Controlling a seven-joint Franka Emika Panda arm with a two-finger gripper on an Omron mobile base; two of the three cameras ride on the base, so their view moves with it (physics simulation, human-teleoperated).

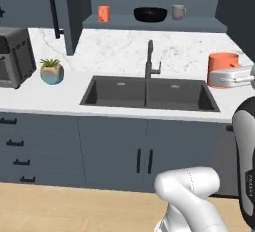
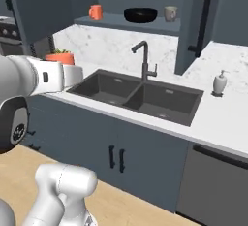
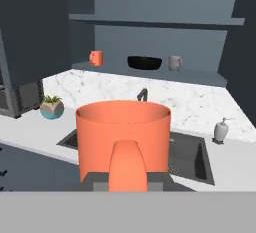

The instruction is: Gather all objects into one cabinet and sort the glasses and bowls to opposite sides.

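Note:
A larger orange round vessel [image 3: 122,132] hangs close in front of the hand camera, above the sink. My gripper [image 3: 128,179] is shut on its side handle [image 3: 128,164]. The same vessel [image 1: 223,62] sits beside the white hand [image 1: 230,76] at the right, and its rim [image 2: 60,57] peeks over the arm. In the open slate-blue wall cabinet [image 1: 149,24], a small orange cup [image 1: 103,13] stands left, a wide black bowl [image 1: 150,14] in the middle and a grey-beige mug [image 1: 178,11] right. The door's black bar handle [image 1: 53,7] hangs at the left.
A double dark sink [image 1: 149,92] with a tall faucet [image 1: 151,61] lies under the cabinet. A potted plant [image 1: 51,70] and a dark toaster oven [image 1: 12,57] stand on the left counter. The white soap dispenser [image 2: 220,83] stands at the right.

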